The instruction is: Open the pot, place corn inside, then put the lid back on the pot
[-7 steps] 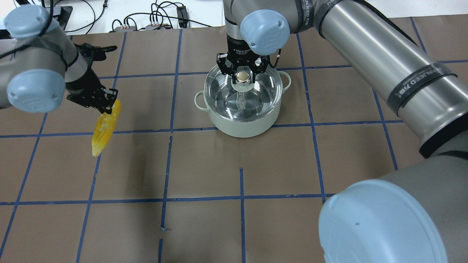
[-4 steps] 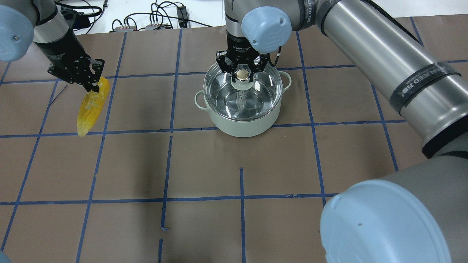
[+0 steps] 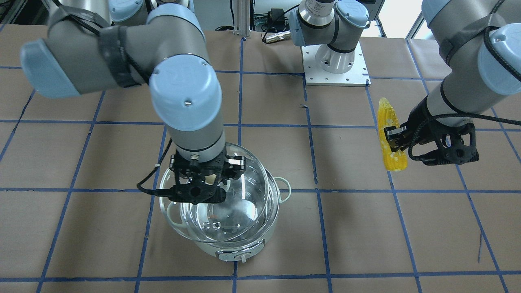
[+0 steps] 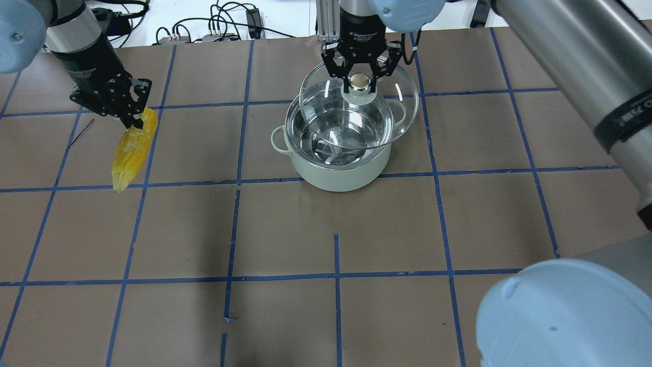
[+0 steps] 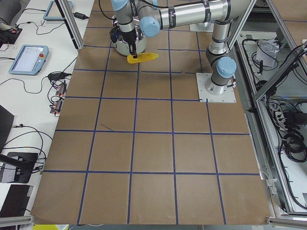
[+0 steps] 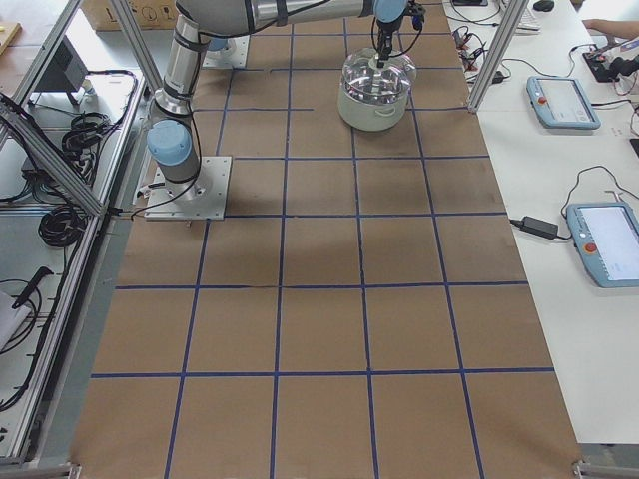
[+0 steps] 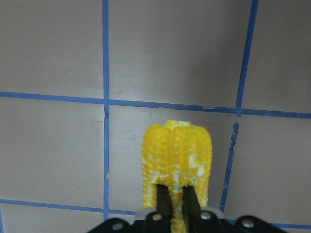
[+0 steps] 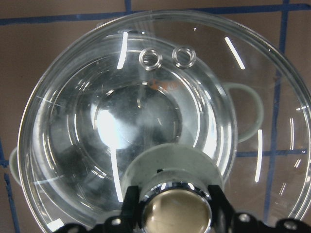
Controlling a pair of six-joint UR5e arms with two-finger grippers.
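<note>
1. Up goes the lid [image 4: 379,120]: a second ago it sat flat on the pot [image 4: 338,176], and now it hangs above the rim, shifted toward the robot's right, so the left part of the steel interior shows bare.
2. Nearest the robot, the brown table [image 4: 336,316] carries its grid of blue tape lines.
3. Next out, the pot stands upright on the table with a loop handle on each side, and the front-facing view shows a small tab low on its side.
4. Over on the robot's left and well apart from the pot is the corn [image 4: 130,153], held higher than a second ago. Its tapered tip points back toward the robot and its thick end sits in the left gripper [image 4: 136,118].
5. The wrist view shows that gripper's fingers [image 7: 165,204] drawn in narrow, pinching the cob's end.
6. Farther still, the right gripper [image 4: 359,81] comes straight down on the lid's tan-topped knob, its fingers clamped on either side and carrying the glass.
7. Beyond the table edge lie black cables [image 4: 219,25] on a white surface
</note>
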